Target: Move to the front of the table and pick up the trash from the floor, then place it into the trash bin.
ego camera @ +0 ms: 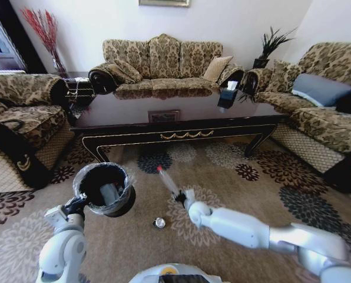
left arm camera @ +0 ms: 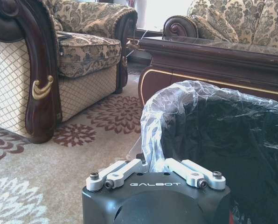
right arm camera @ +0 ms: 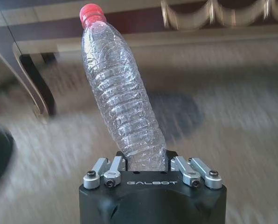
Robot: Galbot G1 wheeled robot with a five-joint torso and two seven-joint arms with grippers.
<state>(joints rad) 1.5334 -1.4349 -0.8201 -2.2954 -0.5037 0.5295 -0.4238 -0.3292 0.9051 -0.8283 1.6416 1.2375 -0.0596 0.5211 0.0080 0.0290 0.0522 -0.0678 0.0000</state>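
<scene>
Now one bottle (right arm camera: 122, 98) in right pincer (right arm camera: 141, 161); one can (ego camera: 159, 222), seemingly.

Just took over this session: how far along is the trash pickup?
Done: the robot stands in front of the table, and the trash bin, held up by the left gripper at its rim, already has something pale inside. In hand: the right gripper holds the bottle by its base, off the floor, not yet over the bin. Left: drop it in, then the silvery piece on the carpet.
</scene>
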